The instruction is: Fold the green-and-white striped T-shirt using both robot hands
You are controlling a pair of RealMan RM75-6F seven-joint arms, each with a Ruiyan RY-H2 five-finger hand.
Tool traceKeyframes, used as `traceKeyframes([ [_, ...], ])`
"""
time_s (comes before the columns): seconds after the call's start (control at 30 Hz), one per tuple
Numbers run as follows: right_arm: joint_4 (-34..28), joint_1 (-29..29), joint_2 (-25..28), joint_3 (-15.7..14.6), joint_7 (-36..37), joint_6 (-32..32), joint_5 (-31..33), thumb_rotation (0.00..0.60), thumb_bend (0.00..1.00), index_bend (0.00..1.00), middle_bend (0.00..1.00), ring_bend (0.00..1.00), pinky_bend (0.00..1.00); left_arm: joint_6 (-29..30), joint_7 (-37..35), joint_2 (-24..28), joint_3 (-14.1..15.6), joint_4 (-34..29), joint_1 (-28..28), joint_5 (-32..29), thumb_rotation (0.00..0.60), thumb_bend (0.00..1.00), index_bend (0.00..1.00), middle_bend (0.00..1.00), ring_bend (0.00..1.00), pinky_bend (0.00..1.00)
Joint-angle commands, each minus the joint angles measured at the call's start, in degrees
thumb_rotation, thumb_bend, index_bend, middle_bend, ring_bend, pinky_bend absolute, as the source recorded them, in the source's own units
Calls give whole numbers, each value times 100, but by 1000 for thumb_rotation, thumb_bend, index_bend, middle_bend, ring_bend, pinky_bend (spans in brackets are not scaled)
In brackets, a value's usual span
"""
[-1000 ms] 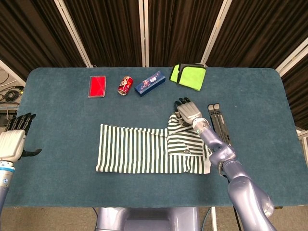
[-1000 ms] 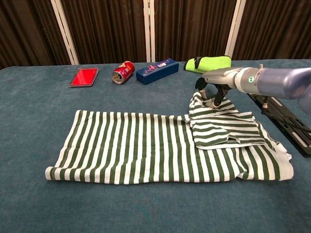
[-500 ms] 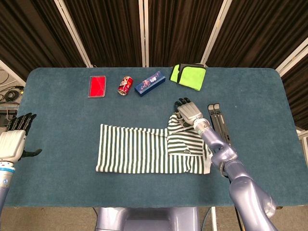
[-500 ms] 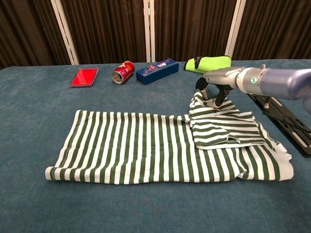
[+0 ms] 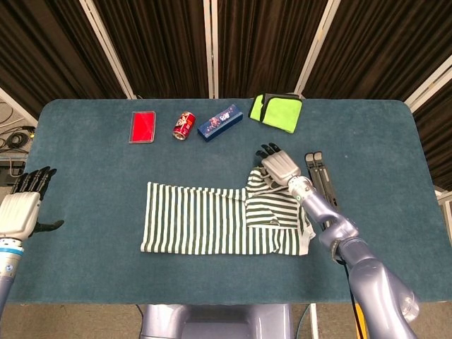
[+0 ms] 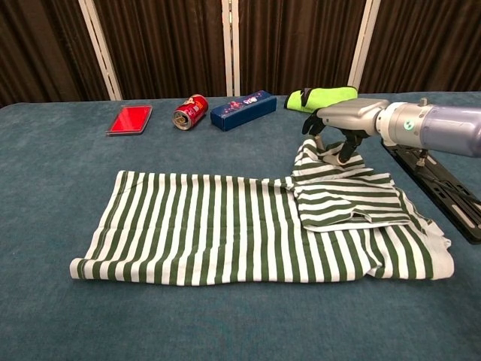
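The striped shirt (image 5: 222, 219) lies flat in the middle of the surface (image 5: 85, 169), one sleeve folded over on its right part. The right hand (image 6: 340, 126) hovers at the shirt's upper right corner, fingers (image 6: 347, 150) curled down; whether they pinch the cloth is unclear. Only the head view shows the left hand (image 5: 21, 208), at the frame's left edge, fingers apart, holding nothing. Bare surface lies between it and the shirt.

A red flat case (image 5: 143, 126), a red can (image 5: 184, 126) lying on its side, a blue box (image 5: 220, 122) and a folded yellow-green cloth (image 5: 277, 111) lay in a row along the table's (image 5: 85, 169) far edge. A black folding stand (image 5: 321, 180) lay just beside the right forearm.
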Motion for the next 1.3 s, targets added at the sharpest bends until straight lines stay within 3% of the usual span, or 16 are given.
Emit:
traceKeyframes([
  [0.03,-239,-121,122,21,-282,233,2,600,379,717,158,0,0,16,-19,21,10,-33,12,36,600,0,0,0,0,0],
  [0.67,-1883,-805,733,24,-2396,1471,-57,600,387,722,168,0,2,128,-164,162,86,-255,93,358,600,0,0,0,0,0],
  [1.3,-2985,-1168,995,36,-3637,1578,78,600,389,726,162,0,4,134,-272,232,104,-309,114,475,600,0,0,0,0,0],
])
